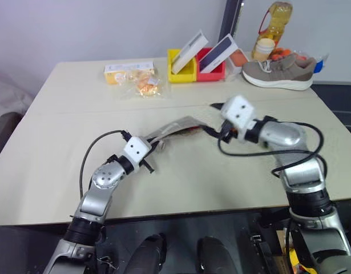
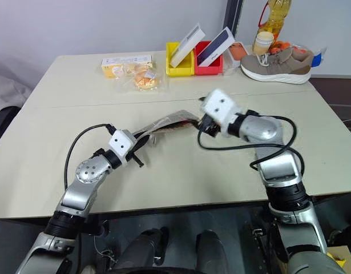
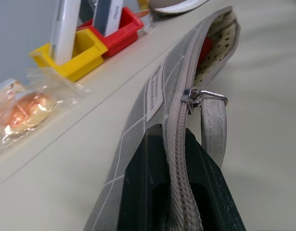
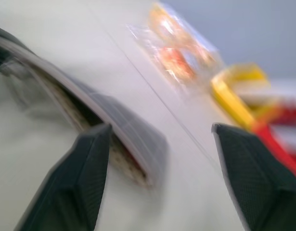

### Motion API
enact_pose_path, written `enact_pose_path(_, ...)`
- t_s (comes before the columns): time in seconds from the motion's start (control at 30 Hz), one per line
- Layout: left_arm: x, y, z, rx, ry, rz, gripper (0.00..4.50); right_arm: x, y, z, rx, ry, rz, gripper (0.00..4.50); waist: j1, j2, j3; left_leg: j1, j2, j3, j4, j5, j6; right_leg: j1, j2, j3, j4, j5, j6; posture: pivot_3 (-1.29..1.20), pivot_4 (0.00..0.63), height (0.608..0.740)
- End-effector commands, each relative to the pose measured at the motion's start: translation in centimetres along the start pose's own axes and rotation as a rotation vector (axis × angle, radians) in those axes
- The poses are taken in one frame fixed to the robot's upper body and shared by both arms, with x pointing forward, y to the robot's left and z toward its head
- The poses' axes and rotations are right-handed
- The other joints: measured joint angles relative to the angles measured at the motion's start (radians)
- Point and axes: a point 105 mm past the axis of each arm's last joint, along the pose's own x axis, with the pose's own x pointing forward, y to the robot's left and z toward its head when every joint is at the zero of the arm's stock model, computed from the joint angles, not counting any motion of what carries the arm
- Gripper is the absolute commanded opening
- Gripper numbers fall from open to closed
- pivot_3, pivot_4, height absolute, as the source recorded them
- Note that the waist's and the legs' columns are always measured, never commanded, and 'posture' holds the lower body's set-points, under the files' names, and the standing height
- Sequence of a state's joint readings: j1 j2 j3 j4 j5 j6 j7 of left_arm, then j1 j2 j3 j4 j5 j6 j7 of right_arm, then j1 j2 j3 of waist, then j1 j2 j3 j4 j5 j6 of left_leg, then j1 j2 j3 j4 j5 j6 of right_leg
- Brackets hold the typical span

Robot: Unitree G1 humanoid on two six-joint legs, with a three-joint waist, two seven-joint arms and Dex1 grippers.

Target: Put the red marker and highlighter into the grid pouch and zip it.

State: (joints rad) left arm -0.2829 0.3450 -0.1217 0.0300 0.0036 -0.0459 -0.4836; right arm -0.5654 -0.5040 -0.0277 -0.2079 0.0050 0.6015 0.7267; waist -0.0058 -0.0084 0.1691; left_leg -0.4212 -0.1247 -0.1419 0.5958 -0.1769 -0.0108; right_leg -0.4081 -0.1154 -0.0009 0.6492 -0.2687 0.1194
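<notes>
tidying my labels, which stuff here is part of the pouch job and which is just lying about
Part of the job:
- grid pouch, pinched in the left claw
- red thing inside it, likely the red marker
- right claw, open beside the pouch

Lying about:
- snack bag
- yellow bin
- red bin
- shoe
- oil bottle

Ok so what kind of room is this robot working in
Probably a lab or test room, not a home: a plain beige table against a bare wall, yellow and red sorting bins, and odd props such as a sneaker and an oil bottle.
</notes>
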Motion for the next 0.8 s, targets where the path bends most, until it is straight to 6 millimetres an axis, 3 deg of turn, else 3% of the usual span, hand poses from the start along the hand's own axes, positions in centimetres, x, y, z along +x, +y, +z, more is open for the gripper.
enact_pose_path(0.03, 0.4, 0.9, 0.5, 0.01, -0.012, 0.051, 0.0, -2.2, -6.2, -4.5, 0.244, 0.202, -0.436, 4.43, 0.0, 0.0, 0.0, 0.0, 0.0, 0.0, 0.0, 0.0, 0.0, 0.0, 0.0, 0.0, 0.0, 0.0, 0.0, 0.0, 0.15, 0.74)
enact_pose_path(0.13, 0.6, 0.6, 0.5, 0.002, -0.017, 0.045, 0.0, -4.1, -8.4, -6.8, 0.339, 0.317, -0.678, 4.43, 0.0, 0.0, 0.0, 0.0, 0.0, 0.001, 0.0, 0.0, 0.0, -0.001, 0.0, 0.0, 0.001, 0.0, 0.0, 0.0, 0.15, 0.74)
enact_pose_path(0.2, 0.7, 0.5, 0.5, 0.0, -0.019, 0.041, 0.0, -4.5, -8.8, -7.2, 0.389, 0.34, -0.739, 4.43, -0.003, 0.001, 0.0, 0.0, 0.0, 0.001, -0.001, 0.0, 0.0, -0.002, -0.001, 0.001, 0.001, 0.0, 0.0, 0.0, 0.15, 0.74)
enact_pose_path(0.3, 0.9, 0.4, 0.5, 0.0, -0.022, 0.03, 0.0, -5.7, -9.1, -9.2, 0.607, 0.407, -0.874, 4.43, -0.008, 0.001, 0.0, -0.001, 0.0, 0.001, -0.001, 0.0, 0.0, -0.002, -0.001, 0.001, 0.001, 0.0, 0.0, 0.0, 0.15, 0.74)
enact_pose_path(0.5, 1.3, 0.3, 0.6, -0.004, -0.027, 0.023, 0.0, -5.2, -6.6, -11.7, 0.93, 0.497, -0.879, 4.43, -0.005, 0.001, 0.0, -0.001, -0.001, 0.001, -0.001, 0.0, 0.0, -0.001, -0.001, 0.001, 0.002, 0.0, 0.0, 0.0, 0.15, 0.74)
enact_pose_path(0.63, 1.4, 0.1, 0.6, -0.005, -0.031, 0.02, 0.0, -5.1, -5.5, -13.0, 0.953, 0.563, -0.875, 4.43, -0.007, 0.002, -0.001, -0.001, -0.001, 0.001, -0.001, 0.0, 0.0, -0.002, -0.001, 0.001, 0.002, 0.0, 0.0, 0.0, 0.15, 0.74)
enact_pose_path(0.73, 1.3, 0.0, 0.7, -0.006, -0.031, 0.022, 0.0, -4.6, -5.0, -13.0, 0.96, 0.549, -0.839, 3.63, -0.008, 0.002, -0.001, 0.0, -0.001, 0.001, -0.001, 0.0, 0.0, -0.002, -0.001, 0.001, 0.002, 0.0, 0.0, 0.0, 0.15, 0.74)
enact_pose_path(0.8, 1.3, 0.1, 0.6, -0.006, -0.03, 0.025, 0.0, -4.3, -5.0, -12.8, 0.955, 0.538, -0.827, 2.7, -0.009, 0.002, -0.001, 0.0, -0.001, 0.001, -0.001, 0.0, 0.0, -0.002, -0.001, 0.001, 0.002, 0.0, 0.0, 0.0, 0.15, 0.74)
